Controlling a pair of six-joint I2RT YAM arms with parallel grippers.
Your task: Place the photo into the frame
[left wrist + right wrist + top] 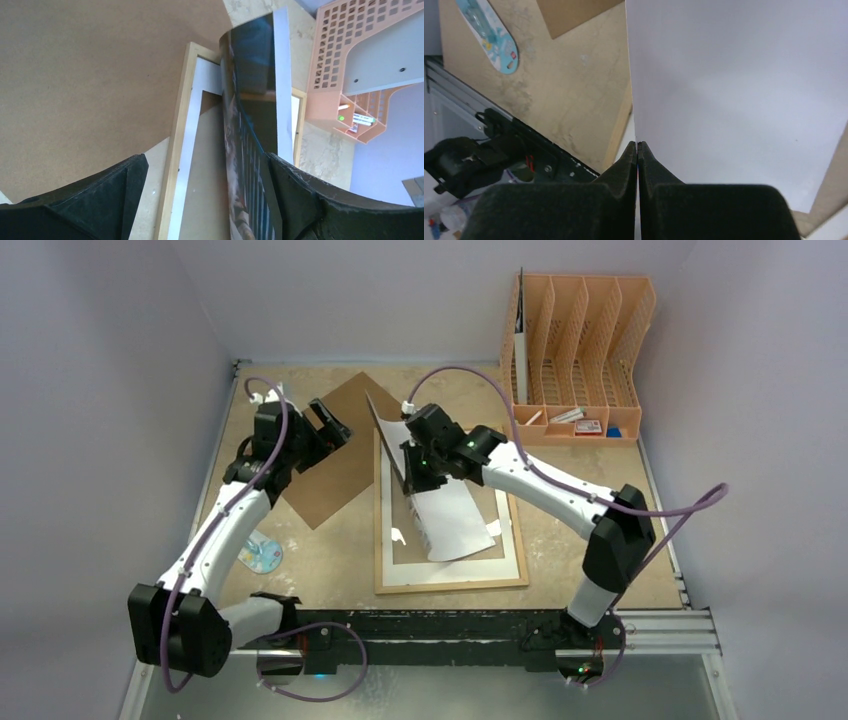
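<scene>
I find no word, number or brand that I can read. The pale blue oval card (488,36), at 8 o'clock from the frame (450,586), carries small coloured print and a red mark, all too blurred. At 1 o'clock, the small packets (588,426) in the orange organiser (580,340) are too tiny to read.

— What closes the space in?
— Plain pale lilac-grey walls (100,360) on the left, far and right sides, softly and evenly lit.
— And the furniture?
— A tan table (330,570), its top mottled and scuffed with pale patches. A metal rail (660,625) runs along its near edge. An orange file organiser (580,340) stands in the far right corner, close to the walls.
</scene>
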